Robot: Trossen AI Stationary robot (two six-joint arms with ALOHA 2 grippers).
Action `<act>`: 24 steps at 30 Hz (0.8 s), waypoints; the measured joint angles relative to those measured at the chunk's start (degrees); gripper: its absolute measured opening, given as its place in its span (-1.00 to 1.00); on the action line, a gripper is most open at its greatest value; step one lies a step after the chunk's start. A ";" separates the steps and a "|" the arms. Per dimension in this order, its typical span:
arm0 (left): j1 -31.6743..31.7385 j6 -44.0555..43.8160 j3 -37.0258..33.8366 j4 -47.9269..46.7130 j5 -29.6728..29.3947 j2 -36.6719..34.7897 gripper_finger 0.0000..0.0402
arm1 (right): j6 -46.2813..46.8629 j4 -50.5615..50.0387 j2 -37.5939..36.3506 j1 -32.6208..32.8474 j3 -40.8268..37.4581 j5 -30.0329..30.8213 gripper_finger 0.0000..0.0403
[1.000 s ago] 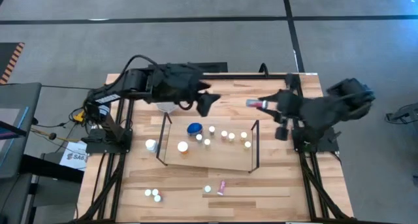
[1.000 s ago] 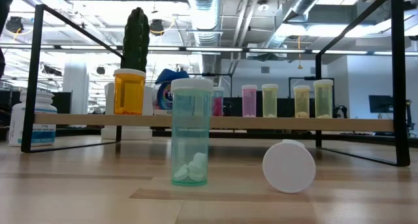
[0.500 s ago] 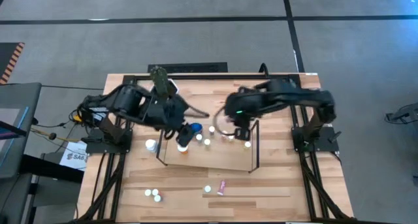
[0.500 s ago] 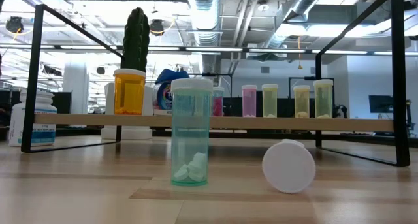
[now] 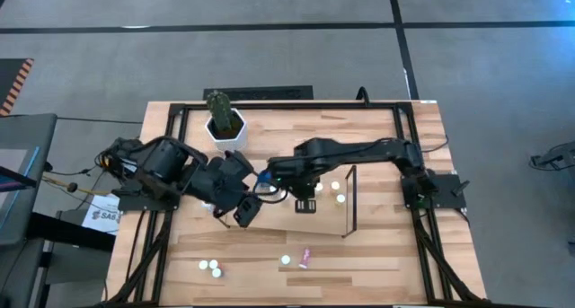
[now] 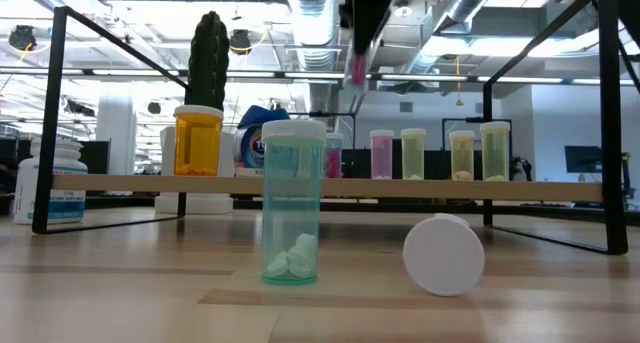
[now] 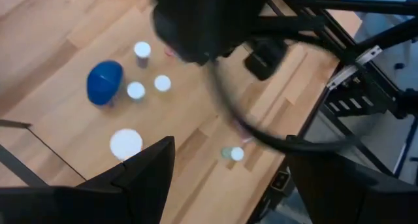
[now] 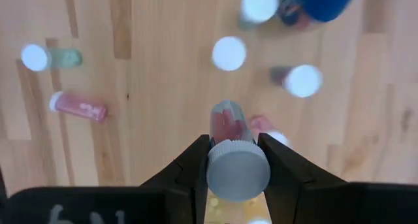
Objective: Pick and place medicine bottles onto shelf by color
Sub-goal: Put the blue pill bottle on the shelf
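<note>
Mostly shelved: row of bottles (image 6: 430, 153) on shelf (image 6: 330, 186). Right gripper (image 8: 238, 160) clamps pink bottle (image 8: 230, 127) above it; left gripper (image 7: 225, 175) spread wide, empty. Several strays (image 5: 210, 268) near table's front edge.

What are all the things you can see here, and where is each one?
Pink bottle: one, white cap, held over the shelf.
Shelf: one, light wood, middle of the table.
Orange bottle: one, on the shelf.
Blue-capped bottle: one, on the shelf.
Teal bottle: one, upright on the table, near edge.
Fallen bottle: one, pink, beside the teal one.
Cactus: one, green, white pot, far edge.
Right gripper: shut on the pink bottle.
Left gripper: open, by the shelf's end.
</note>
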 joint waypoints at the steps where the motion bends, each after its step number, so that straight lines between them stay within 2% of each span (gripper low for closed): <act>1: -0.43 -0.49 0.00 0.00 0.00 0.00 0.37 | -0.02 -0.14 0.97 0.16 -0.01 -0.63 -0.36; 5: -2.41 -2.09 -0.02 0.08 -0.97 0.02 0.37 | -0.74 1.26 2.55 1.54 -0.77 -0.91 -0.36; 12: -5.00 -5.27 0.00 0.20 -4.38 0.02 0.37 | 0.93 9.33 0.57 2.71 -10.46 -1.70 -0.36; 24: -5.17 -6.10 0.00 0.17 -5.12 0.02 0.37 | 1.79 18.46 0.56 0.76 -20.07 -1.70 -0.36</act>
